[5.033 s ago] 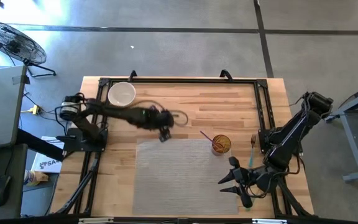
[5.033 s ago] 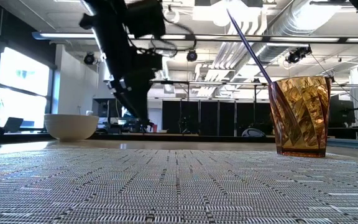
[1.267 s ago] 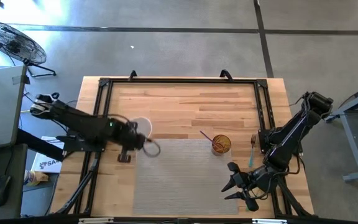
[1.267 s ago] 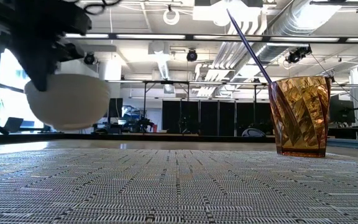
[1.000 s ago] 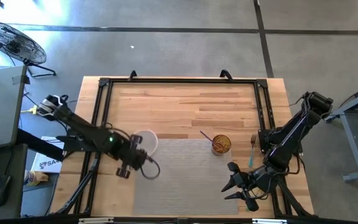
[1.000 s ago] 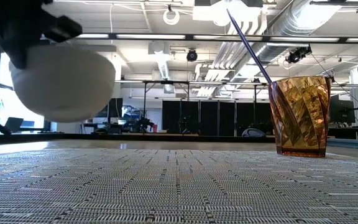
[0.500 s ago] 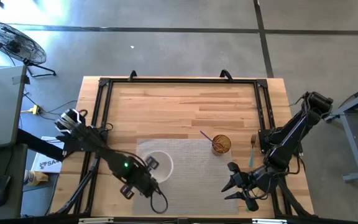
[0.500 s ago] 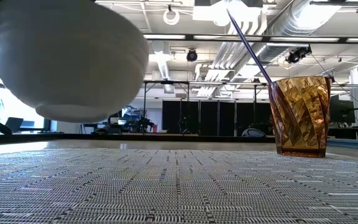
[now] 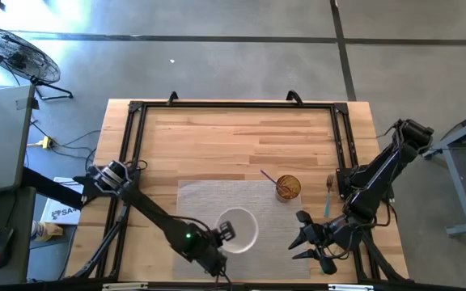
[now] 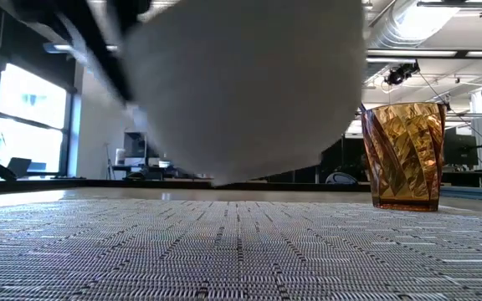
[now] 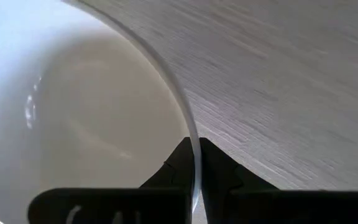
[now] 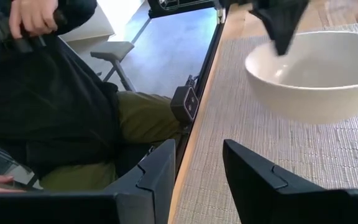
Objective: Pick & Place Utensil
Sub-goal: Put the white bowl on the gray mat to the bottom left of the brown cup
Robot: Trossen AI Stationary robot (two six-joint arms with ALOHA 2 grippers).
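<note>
Left tool (image 9: 224,235) pinches the rim of the white bowl (image 9: 237,229), one finger (image 11: 180,163) inside and one outside, holding it clear above the grey placemat (image 9: 217,194) near the bench's (image 9: 233,137) front edge. Right tool (image 9: 304,237) hovers with fingers spread, empty, beside the mat. An amber cup (image 9: 288,187) holds a purple utensil (image 9: 269,177); a fork (image 9: 328,194) lies just beyond it.

You'll find almost nothing to read here. The only lettering is on a white box (image 9: 57,212) on the floor off the table's left edge, where "SA" shows before the arm's frame covers the rest. The bowl, cup and mat carry none.
</note>
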